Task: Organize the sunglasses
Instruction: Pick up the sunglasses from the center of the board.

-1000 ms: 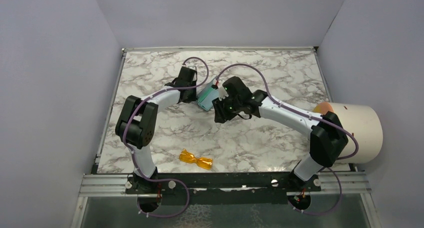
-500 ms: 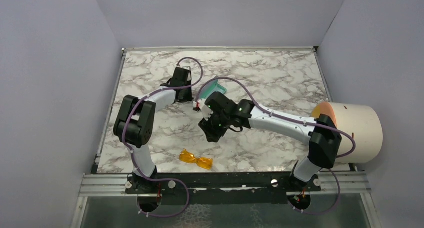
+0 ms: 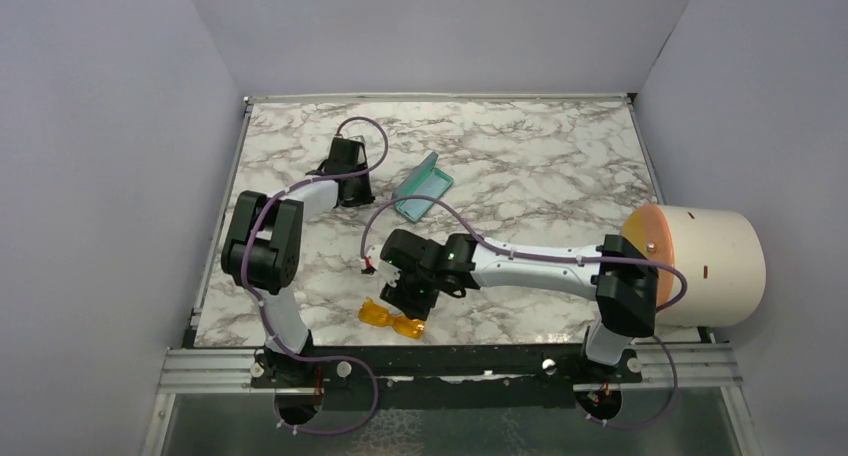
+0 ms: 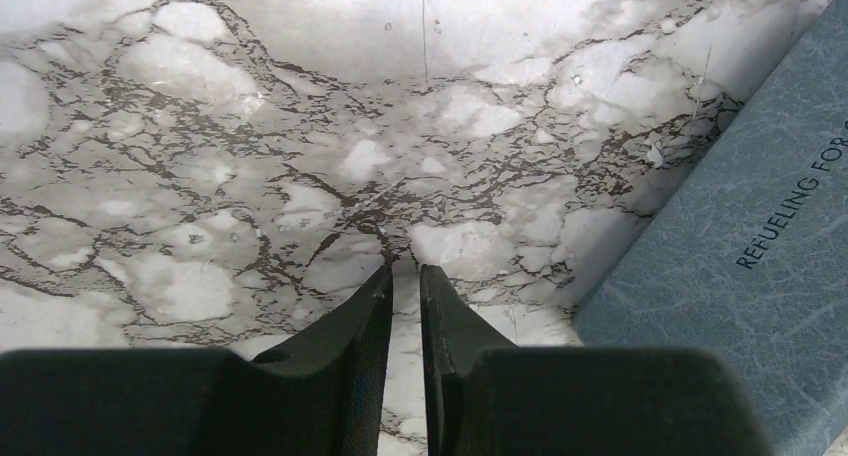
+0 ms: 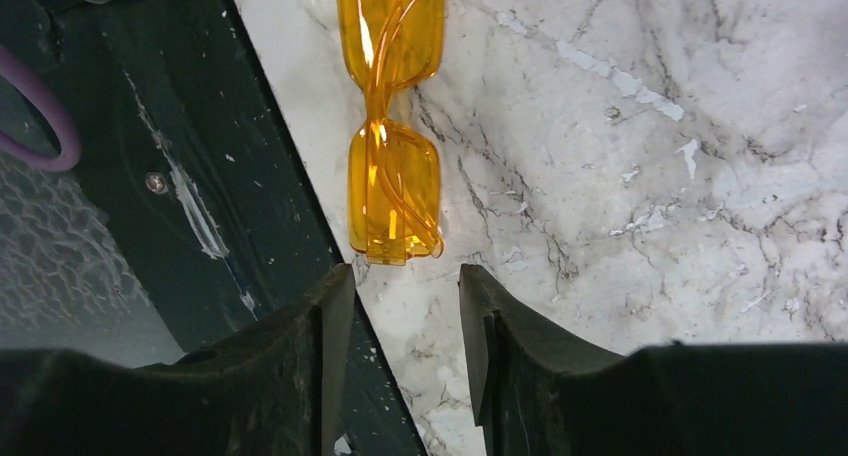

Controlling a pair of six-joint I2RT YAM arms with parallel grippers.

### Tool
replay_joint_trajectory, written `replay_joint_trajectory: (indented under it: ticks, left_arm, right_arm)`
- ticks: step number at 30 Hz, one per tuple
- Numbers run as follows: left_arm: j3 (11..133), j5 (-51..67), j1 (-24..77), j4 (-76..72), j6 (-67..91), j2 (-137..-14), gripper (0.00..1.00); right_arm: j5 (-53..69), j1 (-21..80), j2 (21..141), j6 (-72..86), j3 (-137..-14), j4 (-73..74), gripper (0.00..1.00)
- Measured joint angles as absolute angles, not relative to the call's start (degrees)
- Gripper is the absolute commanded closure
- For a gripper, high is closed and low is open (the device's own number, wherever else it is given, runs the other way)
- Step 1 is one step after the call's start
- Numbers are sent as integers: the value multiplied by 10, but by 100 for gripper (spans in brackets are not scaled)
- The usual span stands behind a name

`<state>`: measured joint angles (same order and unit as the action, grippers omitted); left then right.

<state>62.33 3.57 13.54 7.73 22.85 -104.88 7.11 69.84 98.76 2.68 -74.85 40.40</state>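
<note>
The orange sunglasses [image 3: 392,320] lie folded on the marble near the table's front edge; in the right wrist view the sunglasses [image 5: 392,126] sit just beyond my fingertips, apart from them. My right gripper [image 3: 404,298] [image 5: 405,271] hovers over their near end, open, with nothing between the fingers. The blue-grey case [image 3: 422,186] lies open at mid table, its teal inside showing. My left gripper [image 3: 351,188] [image 4: 405,269] stands to the left of the case [image 4: 740,276], its jaws nearly together and empty above bare marble.
A large cream cylinder [image 3: 703,264] with an orange end stands at the right edge. The black mounting rail [image 3: 450,361] [image 5: 150,176] runs along the front, right beside the sunglasses. Grey walls close in the left, back and right sides.
My right arm has swung from the case down to the front edge, over the sunglasses. My left gripper has drawn back to the left, away from the case, which now lies open alone.
</note>
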Motion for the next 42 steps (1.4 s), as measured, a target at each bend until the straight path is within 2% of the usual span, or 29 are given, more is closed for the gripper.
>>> replay_joint_trajectory:
  ticks: [25, 42]
  left_arm:
    - [602, 72, 84, 58, 249, -1030, 80]
    - [591, 90, 68, 49, 258, -1024, 80]
  right_arm:
    - [66, 737, 1095, 10, -806, 391, 57]
    - [62, 739, 1121, 1, -815, 384, 57]
